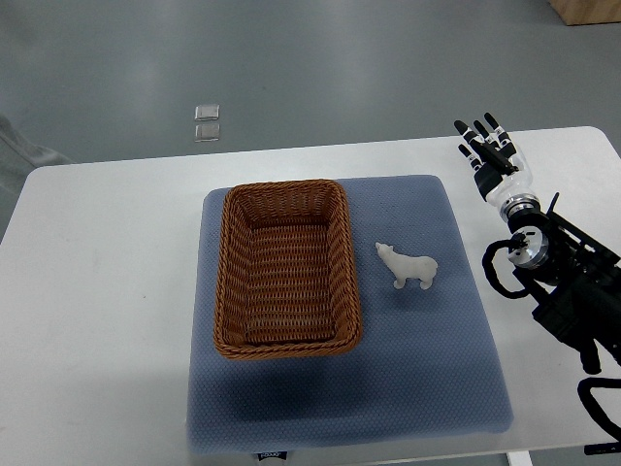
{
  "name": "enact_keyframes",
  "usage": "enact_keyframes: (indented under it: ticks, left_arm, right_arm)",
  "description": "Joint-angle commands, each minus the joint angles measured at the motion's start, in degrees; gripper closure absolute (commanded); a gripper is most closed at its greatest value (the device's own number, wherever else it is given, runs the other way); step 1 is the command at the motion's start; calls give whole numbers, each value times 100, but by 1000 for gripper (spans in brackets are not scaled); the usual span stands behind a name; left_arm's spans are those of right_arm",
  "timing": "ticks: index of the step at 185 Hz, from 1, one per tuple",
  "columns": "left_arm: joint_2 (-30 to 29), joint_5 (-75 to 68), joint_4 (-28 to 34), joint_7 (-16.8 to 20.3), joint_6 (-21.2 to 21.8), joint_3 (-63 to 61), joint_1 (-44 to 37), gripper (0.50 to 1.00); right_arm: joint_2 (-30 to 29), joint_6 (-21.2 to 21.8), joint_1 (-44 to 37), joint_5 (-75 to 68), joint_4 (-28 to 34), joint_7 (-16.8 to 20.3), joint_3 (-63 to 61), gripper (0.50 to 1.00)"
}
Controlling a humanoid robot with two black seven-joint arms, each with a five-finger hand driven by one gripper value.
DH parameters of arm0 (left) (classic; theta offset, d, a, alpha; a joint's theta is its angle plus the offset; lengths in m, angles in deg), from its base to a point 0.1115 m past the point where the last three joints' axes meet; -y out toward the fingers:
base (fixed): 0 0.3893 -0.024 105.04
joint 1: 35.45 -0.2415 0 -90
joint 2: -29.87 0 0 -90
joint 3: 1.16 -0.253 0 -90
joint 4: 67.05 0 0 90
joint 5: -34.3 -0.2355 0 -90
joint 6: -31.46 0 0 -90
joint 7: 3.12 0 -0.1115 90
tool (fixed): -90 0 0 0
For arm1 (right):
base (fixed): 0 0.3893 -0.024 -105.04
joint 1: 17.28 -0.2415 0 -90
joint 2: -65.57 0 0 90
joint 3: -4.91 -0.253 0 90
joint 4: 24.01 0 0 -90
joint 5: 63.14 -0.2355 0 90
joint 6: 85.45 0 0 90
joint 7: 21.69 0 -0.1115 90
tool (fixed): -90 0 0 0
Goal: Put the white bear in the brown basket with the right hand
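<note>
A small white bear (408, 267) stands on the blue mat (427, 349), just right of the brown wicker basket (233, 272). The basket is rectangular and holds nothing. My right hand (488, 148) hovers over the table's far right side, well beyond and to the right of the bear. Its black fingers are spread and hold nothing. The right arm (558, 277) comes in from the lower right edge.
The mat lies on a white table (107, 291). Two small clear squares (207, 121) lie on the grey floor beyond the table. A wooden box corner (587, 10) shows at the top right.
</note>
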Motion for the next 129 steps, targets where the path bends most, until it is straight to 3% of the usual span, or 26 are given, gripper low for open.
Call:
enact_keyframes:
  ticks: [1, 129]
  left_arm:
    - [0, 0, 7, -9, 0, 6, 0, 500]
    - [0, 0, 33, -9, 44, 15, 9, 500]
  right_arm:
    - [1, -1, -4, 0, 0, 0, 0, 574]
    - [1, -1, -4, 0, -8, 0, 0, 576]
